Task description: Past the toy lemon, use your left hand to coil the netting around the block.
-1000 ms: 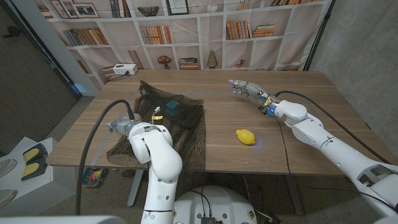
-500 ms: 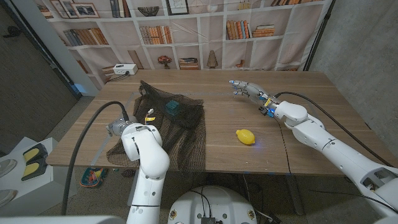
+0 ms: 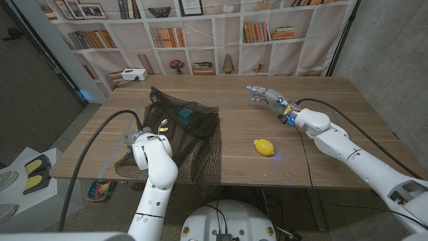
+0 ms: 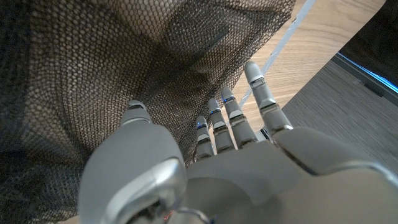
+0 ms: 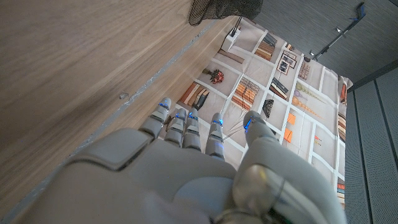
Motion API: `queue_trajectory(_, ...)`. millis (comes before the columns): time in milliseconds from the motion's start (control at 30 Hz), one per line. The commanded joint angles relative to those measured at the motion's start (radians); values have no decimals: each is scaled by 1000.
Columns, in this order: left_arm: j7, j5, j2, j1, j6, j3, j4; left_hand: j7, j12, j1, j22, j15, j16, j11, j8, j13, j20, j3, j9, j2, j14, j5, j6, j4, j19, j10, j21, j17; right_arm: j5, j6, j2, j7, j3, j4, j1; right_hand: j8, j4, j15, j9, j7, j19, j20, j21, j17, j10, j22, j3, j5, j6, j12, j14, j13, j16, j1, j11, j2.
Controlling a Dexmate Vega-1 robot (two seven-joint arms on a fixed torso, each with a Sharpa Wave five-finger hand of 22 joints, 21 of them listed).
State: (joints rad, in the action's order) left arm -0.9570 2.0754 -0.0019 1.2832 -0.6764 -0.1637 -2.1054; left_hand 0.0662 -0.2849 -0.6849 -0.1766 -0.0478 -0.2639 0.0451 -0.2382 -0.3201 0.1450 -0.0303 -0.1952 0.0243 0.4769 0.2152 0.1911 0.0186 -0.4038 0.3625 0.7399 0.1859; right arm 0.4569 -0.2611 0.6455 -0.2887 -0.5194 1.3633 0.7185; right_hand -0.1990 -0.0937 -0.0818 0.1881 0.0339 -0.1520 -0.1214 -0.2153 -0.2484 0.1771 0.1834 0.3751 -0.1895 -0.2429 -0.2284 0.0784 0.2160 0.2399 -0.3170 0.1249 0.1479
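Left hand (image 4: 249, 155) fingers (image 4: 258, 93) spread on netting (image 4: 93, 62), gripping nothing

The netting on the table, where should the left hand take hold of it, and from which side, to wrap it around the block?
Probably the loose near-left edge of the netting, where it lies slack by the left hand, whose fingers already touch the mesh. Coming from the robot's left, it could gather a fold and draw it over the teal block, which sits farther back under the mesh. The lemon lies well clear to the right.
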Motion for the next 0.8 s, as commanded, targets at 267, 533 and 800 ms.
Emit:
queue_trajectory(267, -18, -117, 132, -59, -103, -61, 129, -6, -27, -84, -2, -55, -27, 25, -48, 23, -57, -59, -5, 66, 149, -9, 196, 46, -123, 130, 12, 0, -9, 12, -13, 7, -8, -19, -21, 3, -1, -6, 5, -1, -3, -4, 1, -3, 3, 2, 0, 1, -4, 4, 2, 6, 4, 3, 1, 0)
queue_trajectory(533, 64, -96, 166, -68, -166, -108, 170, -40, -114, -303, -11, -172, -76, 86, -125, 54, -177, -323, -12, 179, 526, -10, 597, 130, -257, 512, 52, 1, -15, 15, -12, 11, -11, -15, -23, 3, -1, -5, 5, 0, -3, -3, 1, -3, 3, 2, 0, 1, -3, 5, 2, 6, 4, 3, 1, 0)
queue_trajectory(800, 106, -51, 184, -62, -177, -133, 153, -51, -244, -399, -39, -180, -198, 152, -139, -71, -163, -441, -48, 167, 724, -37, 680, 114, -172, 686, 110, 144, -20, 18, -14, 15, -14, -12, -26, 3, -2, -5, 5, 0, -2, -4, 1, -3, 4, 2, 0, 1, -2, 5, 3, 6, 4, 3, 1, 1)
